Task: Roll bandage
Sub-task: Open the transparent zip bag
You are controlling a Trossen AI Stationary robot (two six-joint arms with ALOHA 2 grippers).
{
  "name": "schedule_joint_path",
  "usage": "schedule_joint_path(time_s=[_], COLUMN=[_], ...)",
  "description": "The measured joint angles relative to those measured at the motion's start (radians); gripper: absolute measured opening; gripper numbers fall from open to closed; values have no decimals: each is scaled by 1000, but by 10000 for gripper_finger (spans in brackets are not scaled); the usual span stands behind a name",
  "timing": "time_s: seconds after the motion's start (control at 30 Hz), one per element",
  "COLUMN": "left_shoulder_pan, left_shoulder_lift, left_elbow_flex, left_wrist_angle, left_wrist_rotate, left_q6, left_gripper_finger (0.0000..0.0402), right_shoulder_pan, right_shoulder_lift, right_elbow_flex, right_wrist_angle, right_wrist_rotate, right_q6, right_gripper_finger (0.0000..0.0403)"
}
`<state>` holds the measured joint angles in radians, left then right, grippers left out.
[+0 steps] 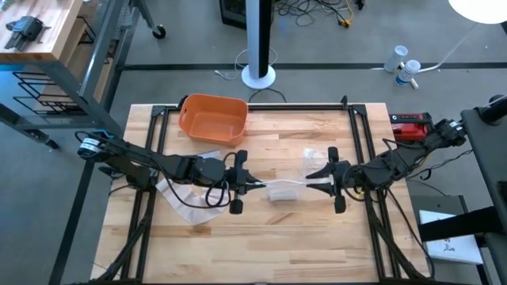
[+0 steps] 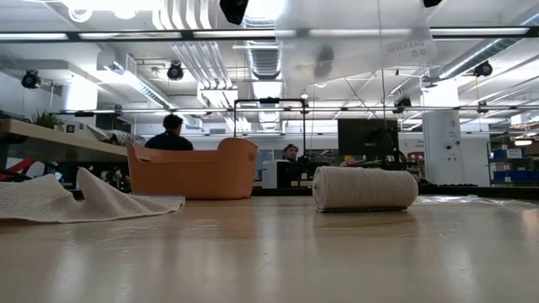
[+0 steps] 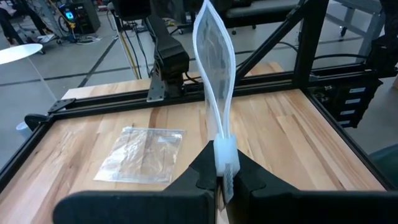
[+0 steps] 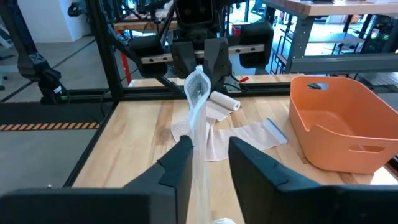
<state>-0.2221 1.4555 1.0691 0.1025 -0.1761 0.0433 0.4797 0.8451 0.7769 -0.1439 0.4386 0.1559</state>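
**Bag Held Aloft Between Both Grippers**

While the left gripper [image 1: 247, 184] pinches one end of a clear plastic bag [image 1: 283, 187], the right gripper [image 1: 321, 180] faces it, jaws parted around the opposite end. The bag's long axis runs between them. A rolled bandage [image 2: 365, 188] lies on the table [image 1: 317, 237], apparently beneath the bag; loose bandage cloth [image 2: 76, 199] lies nearer the left arm.

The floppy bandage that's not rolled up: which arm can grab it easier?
Probably the left. The floppy bandage lies right under the left arm, close behind the left gripper. The right gripper is farther away, past the clear bag. The left gripper is pinching that bag, so it must let go first.
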Motion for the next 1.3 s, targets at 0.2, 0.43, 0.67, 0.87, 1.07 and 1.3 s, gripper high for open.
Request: schedule_joint_path(time_s=[0.2,0.43,0.67,0.87,1.07,1.3], left_shoulder_pan=[0,0,0,0,0,0], left_shoulder_lift=[0,0,0,0,0,0], left_elbow_flex=[0,0,0,0,0,0], left_wrist_angle=[1,1,1,3,9,5], left_wrist_rotate=[0,0,0,0,1,6], left_q6=[0,0,0,0,-1,-59], left_gripper_finger=[0,0,0,0,0,0], right_shoulder_pan=[0,0,0,0,0,-3], right_shoulder_lift=[-11,4,25,49,90,149], right_elbow_flex=[0,0,0,0,0,0], right_wrist_angle=[1,1,32,73,91,185], right_wrist_rotate=[-28,-20,-19,-19,-11,74], right_q6=[-26,-26,-27,-63,-83,-160], right_gripper_finger=[117,96,71,35,6,3])
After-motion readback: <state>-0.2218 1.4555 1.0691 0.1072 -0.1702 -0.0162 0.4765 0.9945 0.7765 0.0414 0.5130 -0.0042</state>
